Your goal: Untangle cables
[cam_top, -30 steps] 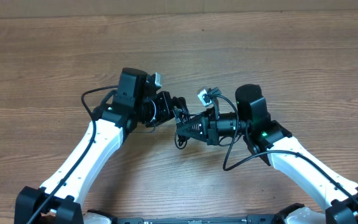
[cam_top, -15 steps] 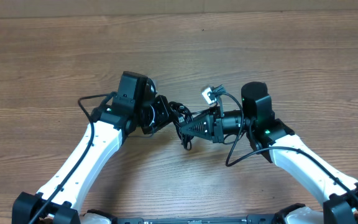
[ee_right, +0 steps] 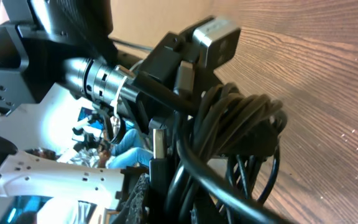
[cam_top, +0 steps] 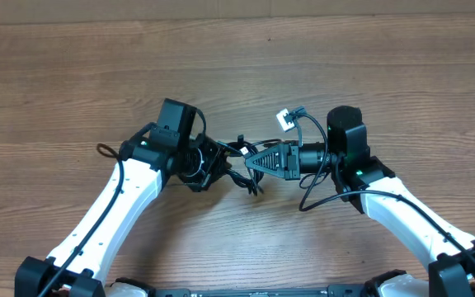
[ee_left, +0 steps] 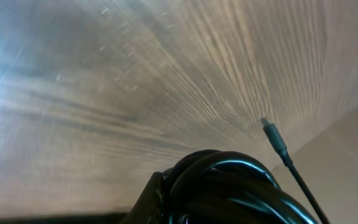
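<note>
The cables (cam_top: 239,162) are a small coiled bundle of thin black cords held well above the wood table between my two grippers. My left gripper (cam_top: 218,162) is shut on the bundle's left side. My right gripper (cam_top: 252,162) is shut on its right side. In the left wrist view the glossy coils (ee_left: 229,186) fill the jaws, and one loose strand with a small plug end (ee_left: 272,133) sticks out over the table. In the right wrist view the bundle (ee_right: 241,124) runs through my right gripper's jaws (ee_right: 191,186), with the left gripper (ee_right: 166,68) clamped on its far side.
The wooden table (cam_top: 72,74) spreads all round the two arms. Thicker black cables (cam_top: 308,198) fixed to the arms loop near the left wrist (cam_top: 110,151) and the right wrist. A small white camera (cam_top: 284,119) sits on the right wrist.
The left gripper has swung down toward the table's front and turned. The right arm has drawn back to the right. The bundle stays held between them and sits a little lower.
</note>
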You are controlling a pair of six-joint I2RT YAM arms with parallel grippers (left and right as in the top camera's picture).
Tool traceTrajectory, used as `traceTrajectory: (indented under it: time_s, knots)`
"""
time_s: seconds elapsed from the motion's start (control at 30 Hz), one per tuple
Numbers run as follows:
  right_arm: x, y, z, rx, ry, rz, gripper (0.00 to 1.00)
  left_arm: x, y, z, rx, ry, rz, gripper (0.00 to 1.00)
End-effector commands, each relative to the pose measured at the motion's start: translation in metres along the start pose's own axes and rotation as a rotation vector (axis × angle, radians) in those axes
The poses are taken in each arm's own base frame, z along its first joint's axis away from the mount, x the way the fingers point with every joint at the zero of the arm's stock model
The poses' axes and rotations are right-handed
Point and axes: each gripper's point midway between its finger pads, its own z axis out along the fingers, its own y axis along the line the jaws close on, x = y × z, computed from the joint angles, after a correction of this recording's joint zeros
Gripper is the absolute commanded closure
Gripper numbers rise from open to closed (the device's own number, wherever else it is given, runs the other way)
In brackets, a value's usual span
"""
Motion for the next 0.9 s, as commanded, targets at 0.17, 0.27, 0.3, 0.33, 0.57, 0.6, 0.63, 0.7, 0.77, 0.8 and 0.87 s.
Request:
traceTrajectory:
  time_s: [0.17,0.27,0.3,0.33,0.57,0.6,0.63,0.7,0.77,0.8,0.87]
  knots:
    - [-0.019,0.047,-0.016,-0.142,-0.010,0.047,0.96,-0.071,0.027,-0.008,-0.048,-0.304,-0.385,0.94]
    - [-0.028,0.062,-0.019,-0.178,-0.032,0.006,0.96,-0.072,0.026,-0.008,-0.042,-0.304,-0.382,0.94]
    - [-0.030,0.066,-0.020,-0.187,-0.041,-0.030,0.96,-0.070,0.026,-0.008,-0.042,-0.296,-0.377,0.96]
    - [-0.032,0.068,-0.020,-0.190,-0.049,-0.049,0.96,-0.068,0.025,-0.007,-0.042,-0.281,-0.369,0.96]
    - [-0.059,0.055,-0.028,-0.120,-0.198,-0.044,0.92,-0.063,0.027,-0.006,-0.055,-0.254,-0.362,0.95]
    - [-0.063,0.053,-0.029,-0.108,-0.221,-0.042,0.86,-0.063,0.028,-0.006,-0.059,-0.253,-0.364,0.96]
    - [-0.067,0.052,-0.029,-0.098,-0.243,-0.040,0.81,-0.062,0.029,-0.006,-0.063,-0.253,-0.366,0.95]
    - [-0.074,0.048,-0.031,-0.076,-0.287,-0.037,0.71,-0.062,0.032,-0.006,-0.074,-0.255,-0.367,0.96]
    - [-0.080,0.042,-0.033,-0.044,-0.324,-0.050,0.67,-0.061,0.035,-0.006,-0.087,-0.253,-0.359,0.96]
    - [-0.082,0.037,-0.033,-0.023,-0.341,-0.055,0.66,-0.061,0.037,-0.006,-0.096,-0.253,-0.363,0.96]
    - [-0.085,0.021,-0.034,0.042,-0.373,-0.034,0.60,-0.061,0.039,-0.007,-0.103,-0.256,-0.366,0.96]
